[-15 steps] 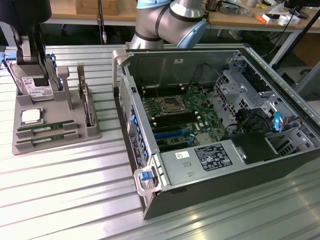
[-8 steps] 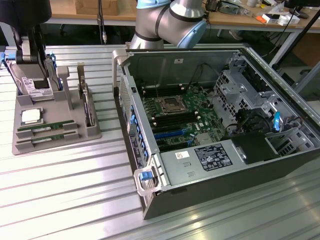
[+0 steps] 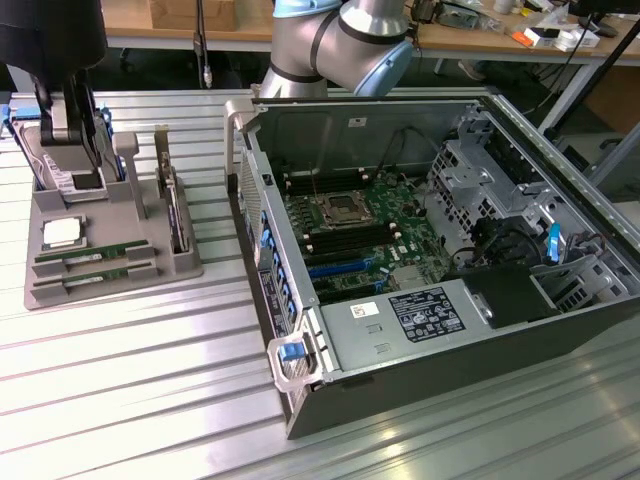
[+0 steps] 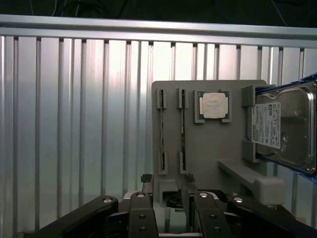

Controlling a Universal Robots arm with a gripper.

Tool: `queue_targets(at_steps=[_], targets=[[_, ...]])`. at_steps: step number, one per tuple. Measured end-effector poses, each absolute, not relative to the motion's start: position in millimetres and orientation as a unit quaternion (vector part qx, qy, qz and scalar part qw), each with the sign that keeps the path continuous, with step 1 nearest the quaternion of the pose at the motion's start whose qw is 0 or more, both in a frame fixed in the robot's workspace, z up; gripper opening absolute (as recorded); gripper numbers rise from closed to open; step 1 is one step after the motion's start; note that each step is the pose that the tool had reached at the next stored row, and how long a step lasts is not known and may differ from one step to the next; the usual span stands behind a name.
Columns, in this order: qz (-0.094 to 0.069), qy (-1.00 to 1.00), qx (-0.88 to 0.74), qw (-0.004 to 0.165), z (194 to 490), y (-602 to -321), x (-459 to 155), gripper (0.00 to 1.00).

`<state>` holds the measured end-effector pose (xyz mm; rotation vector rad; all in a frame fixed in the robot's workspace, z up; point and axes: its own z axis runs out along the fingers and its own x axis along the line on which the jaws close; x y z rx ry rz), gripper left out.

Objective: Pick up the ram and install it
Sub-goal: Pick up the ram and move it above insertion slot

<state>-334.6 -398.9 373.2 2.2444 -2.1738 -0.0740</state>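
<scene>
Evidently nothing is held yet: the tool (image 4: 171,198) is seen with its fingers parted and nothing between them, poised above the grey holder (image 4: 208,148) at one end of its two narrow slots. The ram (image 4: 162,134) stands on edge in one of these slots, presumably so that its upper edge is left free to be gripped from above. A second stick (image 4: 182,131) is stowed the same way in the slot just beside it, parallel and apart. A square CPU (image 4: 214,105) is laid flat in its own recess near the sticks, and a hard drive (image 4: 285,126) is propped on edge between blocks at the holder's far side. The holder is set on the ribbed worktop (image 3: 120,380) beside the computer case (image 3: 400,100), which is laid on its side with the panel off, so that the motherboard (image 3: 360,220) can be reached from above. Its long black and blue slots (image 3: 340,255) seem to be unfilled, though this is hard to judge.
</scene>
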Motion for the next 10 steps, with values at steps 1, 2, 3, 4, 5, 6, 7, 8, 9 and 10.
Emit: queue_targets(at_steps=[1, 2, 3, 4, 5, 6, 7, 8, 9, 10], targets=[[-0.024, -0.696, 0.718, 0.008, 372, -399, -335, 0.36], [-0.024, -0.696, 0.718, 0.008, 370, -399, -335, 0.36], [-0.024, -0.696, 0.718, 0.008, 369, -399, -335, 0.36], [-0.024, -0.696, 0.718, 0.008, 368, -399, -335, 0.36], [-0.024, -0.696, 0.718, 0.008, 366, -399, -335, 0.36], [-0.024, -0.695, 0.718, 0.008, 364, -399, -335, 0.36], [-0.024, -0.696, 0.718, 0.008, 362, -399, -335, 0.36], [-0.024, -0.696, 0.718, 0.008, 361, -399, -335, 0.36], [-0.024, -0.696, 0.718, 0.008, 360, -399, -335, 0.36], [-0.024, -0.696, 0.718, 0.008, 359, -399, -335, 0.36]])
